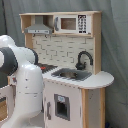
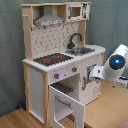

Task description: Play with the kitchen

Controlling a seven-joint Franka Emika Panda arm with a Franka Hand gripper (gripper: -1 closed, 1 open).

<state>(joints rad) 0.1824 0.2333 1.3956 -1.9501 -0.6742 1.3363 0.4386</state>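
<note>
The kitchen (image 1: pixel 75 55) (image 2: pixel 55 55) is a tall toy of pale wood and white panels and shows in both exterior views. It has a grey hood (image 2: pixel 49 19), a black faucet (image 2: pixel 75 40) over a sink (image 1: pixel 72 75), and a red-ringed stove (image 2: pixel 52 59). Its windowed oven door (image 2: pixel 66 104) hangs open toward the front in the second exterior view. My white arm (image 2: pixel 115 65) reaches in from the second exterior view's right. The gripper (image 2: pixel 89 76) sits close to the kitchen's front panel, beside the oven opening. In the first exterior view my arm (image 1: pixel 20 85) covers the stove and the gripper is hidden.
A toy microwave (image 1: pixel 70 23) sits on the top shelf next to the hood. A grey curtain (image 2: pixel 10 50) hangs behind the kitchen. The wooden floor (image 2: pixel 110 110) runs under my arm. A small windowed panel (image 1: pixel 61 107) is on the lower cabinet.
</note>
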